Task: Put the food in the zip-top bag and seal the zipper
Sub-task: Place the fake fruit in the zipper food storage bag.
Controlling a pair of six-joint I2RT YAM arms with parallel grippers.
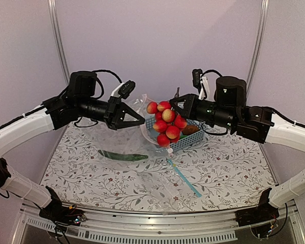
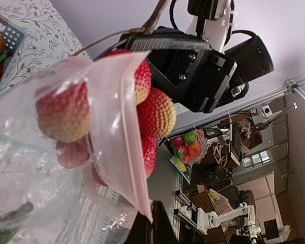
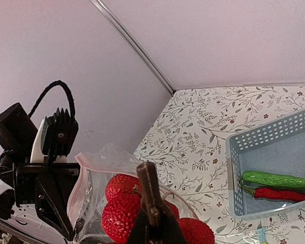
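Note:
My left gripper (image 1: 140, 121) is shut on the pale pink zipper (image 2: 117, 147) of the clear zip-top bag (image 1: 142, 109) and holds its mouth up above the table. My right gripper (image 1: 174, 105) is shut on the brown stem (image 3: 148, 195) of the red-yellow fruit bunch (image 1: 166, 126). The bunch hangs at the bag's mouth, with some fruits (image 2: 61, 112) behind the plastic. One long green vegetable (image 1: 123, 155) lies on the table under the bag's film. Another green vegetable (image 3: 277, 180) and the red chili (image 3: 282, 194) lie in the basket. A brown lump (image 1: 189, 129) also rests there.
The blue-grey perforated basket (image 1: 188, 141) stands right of centre on the floral tablecloth. A second clear bag with a teal-blue strip (image 1: 185, 179) lies flat in front of it. Metal frame posts rise at the back corners.

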